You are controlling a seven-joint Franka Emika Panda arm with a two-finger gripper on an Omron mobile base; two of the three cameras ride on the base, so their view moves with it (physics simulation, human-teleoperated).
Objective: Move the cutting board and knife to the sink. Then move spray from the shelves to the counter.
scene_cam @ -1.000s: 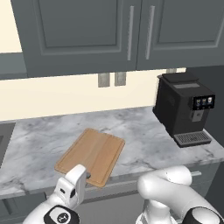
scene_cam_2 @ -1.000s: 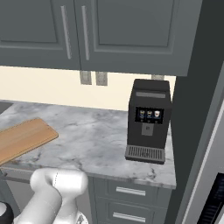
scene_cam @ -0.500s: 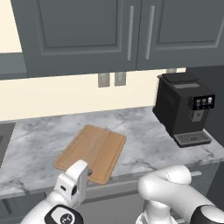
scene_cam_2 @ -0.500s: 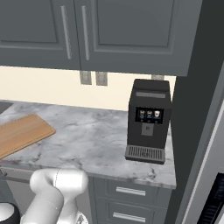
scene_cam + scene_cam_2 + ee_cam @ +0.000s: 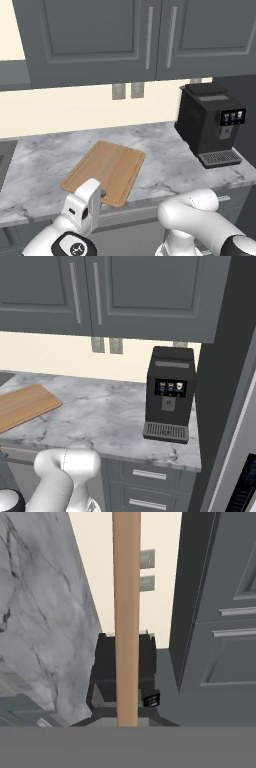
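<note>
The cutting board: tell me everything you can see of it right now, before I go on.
The cutting board is a flat rectangular light-brown wooden slab with rounded corners and lengthwise grain stripes. Its top is bare. It sits at an angle over the marble counter, near corner at the front edge, where the gripper meets it. The hand view shows it edge-on between the fingers, so it looks gripped. Whether it is lifted off the counter cannot be told.
</note>
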